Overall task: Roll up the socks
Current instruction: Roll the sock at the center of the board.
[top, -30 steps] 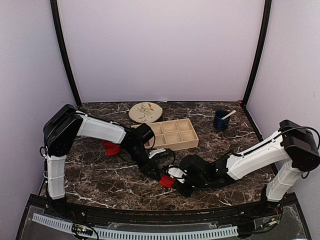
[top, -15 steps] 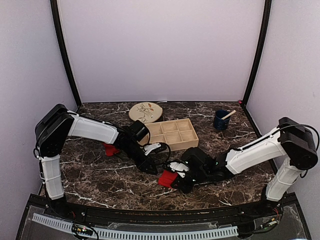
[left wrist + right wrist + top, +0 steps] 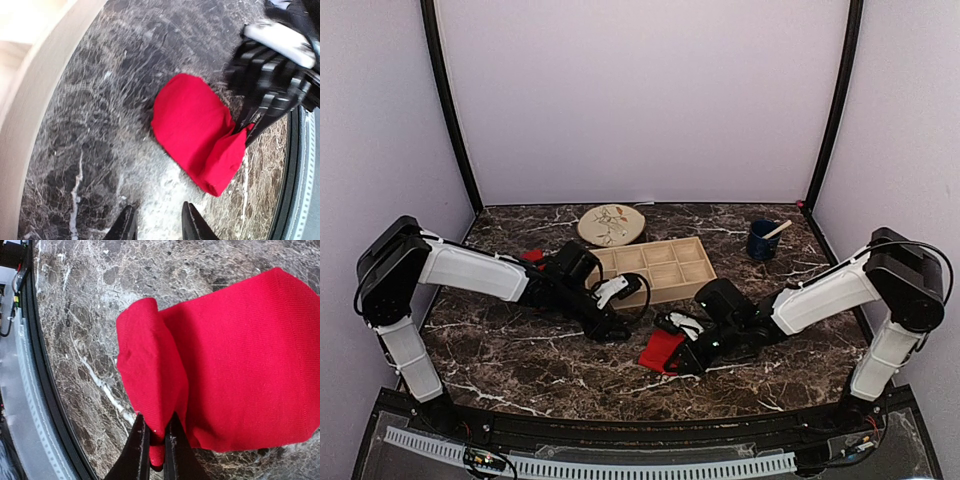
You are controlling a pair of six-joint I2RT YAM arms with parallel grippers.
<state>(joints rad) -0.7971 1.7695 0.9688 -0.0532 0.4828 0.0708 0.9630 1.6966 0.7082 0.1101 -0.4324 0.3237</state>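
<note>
Socks, red knit, two pieces. One sock [image 3: 660, 352] is laid on the marble surface [image 3: 500, 352] on the near side of the wooden tray [image 3: 665, 266], apart from it, with one end folded up and over. The right claw [image 3: 157, 427] is clamped on that raised fold. The left claw [image 3: 159, 222] is held parted and empty between tray and sock. The other sock [image 3: 532, 257] is glimpsed just left of the tray, mostly hidden by the left arm. Handling, as judged: light, soft, limp, not fragile; no shape is kept unless pinned. Hold is best taken at the folded edge, through both layers.
</note>
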